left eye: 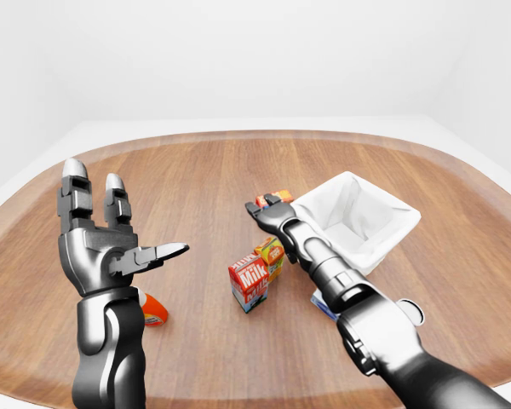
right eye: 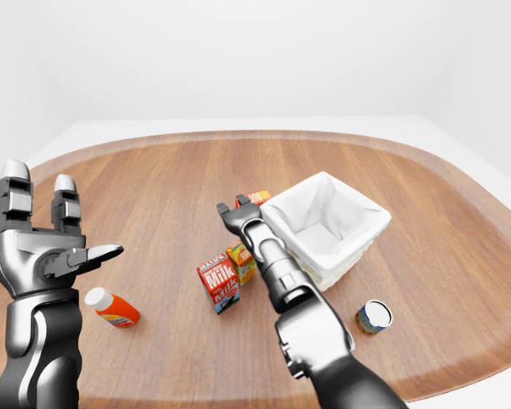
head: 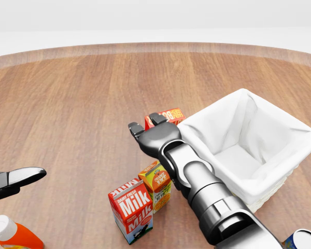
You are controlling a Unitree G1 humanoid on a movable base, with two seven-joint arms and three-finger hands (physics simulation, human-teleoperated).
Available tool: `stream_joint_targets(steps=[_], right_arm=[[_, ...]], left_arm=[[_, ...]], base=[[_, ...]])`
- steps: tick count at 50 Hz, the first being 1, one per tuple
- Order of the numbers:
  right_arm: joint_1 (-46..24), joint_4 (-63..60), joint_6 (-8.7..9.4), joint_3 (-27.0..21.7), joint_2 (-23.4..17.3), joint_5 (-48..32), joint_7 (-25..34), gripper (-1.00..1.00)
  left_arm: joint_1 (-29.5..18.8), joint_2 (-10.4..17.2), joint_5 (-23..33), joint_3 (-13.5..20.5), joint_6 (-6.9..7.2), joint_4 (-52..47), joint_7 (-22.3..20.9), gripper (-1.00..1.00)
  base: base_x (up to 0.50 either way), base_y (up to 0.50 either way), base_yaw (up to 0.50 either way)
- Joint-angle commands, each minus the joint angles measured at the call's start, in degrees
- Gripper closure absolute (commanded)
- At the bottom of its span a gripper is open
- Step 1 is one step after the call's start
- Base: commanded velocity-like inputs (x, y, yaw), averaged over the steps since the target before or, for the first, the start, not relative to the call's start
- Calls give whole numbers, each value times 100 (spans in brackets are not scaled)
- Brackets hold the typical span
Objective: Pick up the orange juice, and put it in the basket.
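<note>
Small orange-and-green juice carton upright on the wooden table, touching the red milk carton, left of the white-lined wicker basket. Right hand beyond it, fingers spread, holding nothing. Left hand raised, fingers released.

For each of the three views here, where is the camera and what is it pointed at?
Head view: on the head, tilted down at the table; right hand above the orange juice, left fingertip at left edge.
Left-eye view: head, wider; raised left hand fills the left.
Right-eye view: same, offset right; shows the can.
All share the basket and milk carton.
</note>
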Motion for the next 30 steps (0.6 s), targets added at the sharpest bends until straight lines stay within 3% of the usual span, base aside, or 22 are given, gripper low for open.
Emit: stream_joint_targets(steps=[1, 30], right_arm=[[-106, 284, 0, 27, 49, -141, -172, -100], [-230, 981, 0, 19, 204, -109, -618, -100]], left_arm=[[0, -1, -1, 0, 0, 0, 0, -100], [0, 0, 0, 0, 0, 0, -1, -100]], base=[[0, 0, 0], [0, 0, 0]])
